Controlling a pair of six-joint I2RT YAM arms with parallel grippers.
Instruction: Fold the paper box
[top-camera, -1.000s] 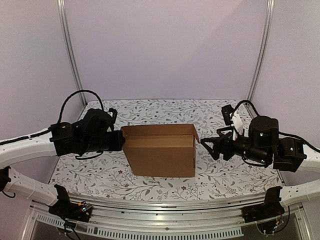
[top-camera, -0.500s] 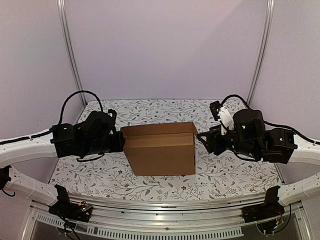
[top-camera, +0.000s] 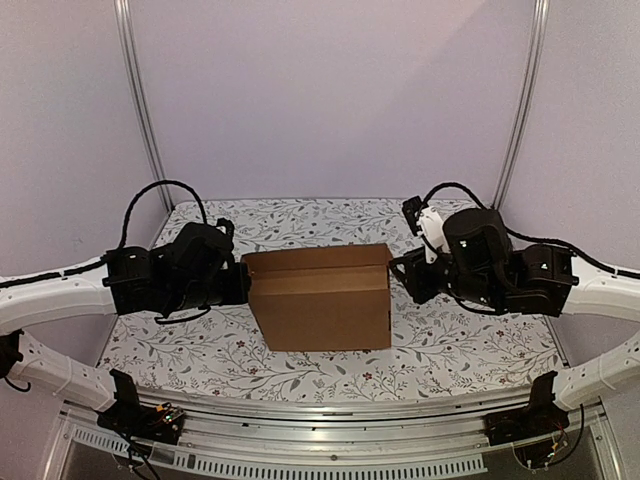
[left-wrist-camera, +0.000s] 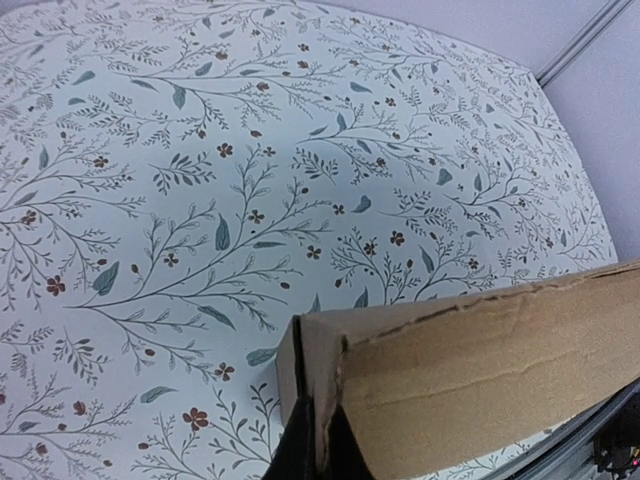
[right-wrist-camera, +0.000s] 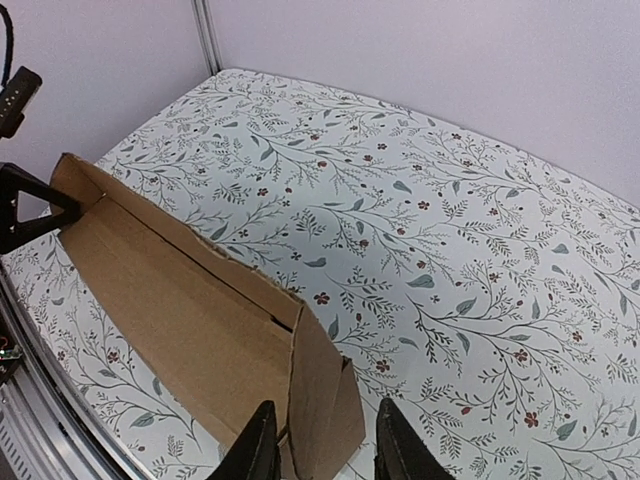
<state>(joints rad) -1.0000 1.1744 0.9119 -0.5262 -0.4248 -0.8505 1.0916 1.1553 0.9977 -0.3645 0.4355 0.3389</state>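
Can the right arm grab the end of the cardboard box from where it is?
Probably yes. The right gripper has a finger on each side of the paper box end flap, so closing should pinch it.

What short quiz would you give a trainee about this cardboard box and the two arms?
1. True or false: the paper box lies flat as an unfolded sheet.
2. The left gripper pinches: A) the box's edge, B) a cable, C) nothing.
3. Which gripper has its fingers apart, astride the box's end?
Key: 1 false; 2 A; 3 the right gripper.
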